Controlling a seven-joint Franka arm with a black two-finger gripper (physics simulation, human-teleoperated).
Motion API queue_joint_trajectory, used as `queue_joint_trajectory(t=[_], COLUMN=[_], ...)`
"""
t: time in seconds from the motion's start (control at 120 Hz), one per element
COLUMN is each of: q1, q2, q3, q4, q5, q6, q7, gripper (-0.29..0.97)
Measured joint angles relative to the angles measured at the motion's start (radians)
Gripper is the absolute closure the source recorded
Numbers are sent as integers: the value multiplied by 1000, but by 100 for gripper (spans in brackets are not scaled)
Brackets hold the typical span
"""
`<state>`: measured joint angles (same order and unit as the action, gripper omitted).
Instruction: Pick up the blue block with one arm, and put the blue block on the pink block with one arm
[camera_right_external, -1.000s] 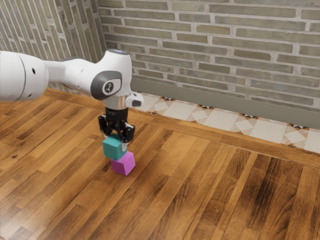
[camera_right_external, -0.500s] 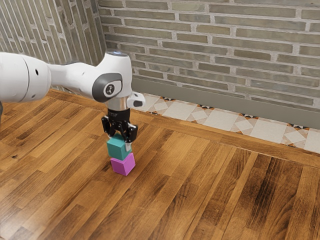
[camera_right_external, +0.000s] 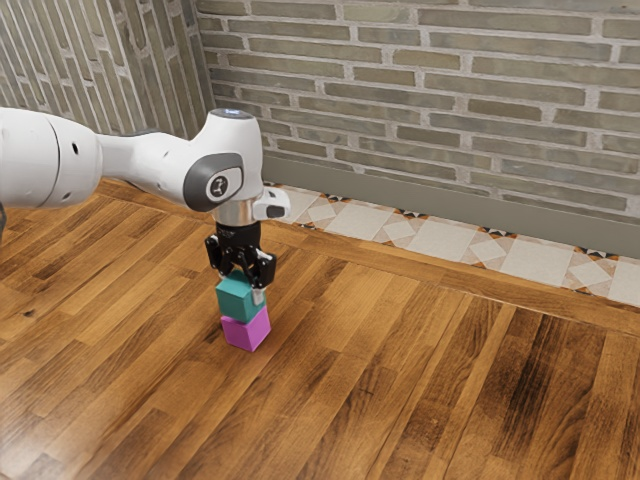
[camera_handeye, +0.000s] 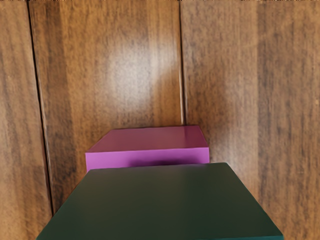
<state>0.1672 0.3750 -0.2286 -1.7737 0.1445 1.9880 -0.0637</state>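
A teal-blue block (camera_right_external: 238, 297) sits a little off-centre on top of the pink block (camera_right_external: 246, 330) on the wooden floor-like table. My black gripper (camera_right_external: 241, 281) comes straight down over it and is shut on the blue block, one finger on each side. In the wrist view the blue block (camera_handeye: 160, 202) looms dark just under the hand, with the pink block (camera_handeye: 150, 147) showing past its far edge.
Wood planks (camera_right_external: 420, 390) stretch out on all sides of the stack. A brick wall (camera_right_external: 450, 100) and a strip of patterned tiles (camera_right_external: 450, 240) run along the back.
My gripper has carried the blue block slightly toward the exterior view's right and down, from hanging offset above the pink block to resting on it.
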Motion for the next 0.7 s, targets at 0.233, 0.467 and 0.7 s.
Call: queue_joint_trajectory(t=[0.233,0.467,0.7], q1=[3,3,6], q2=[0,0,-105], q3=[3,3,3], q4=[0,0,-29], q5=[-1,-8,-17], q6=[5,6,0], q7=[13,27,38], gripper=[32,16,5])
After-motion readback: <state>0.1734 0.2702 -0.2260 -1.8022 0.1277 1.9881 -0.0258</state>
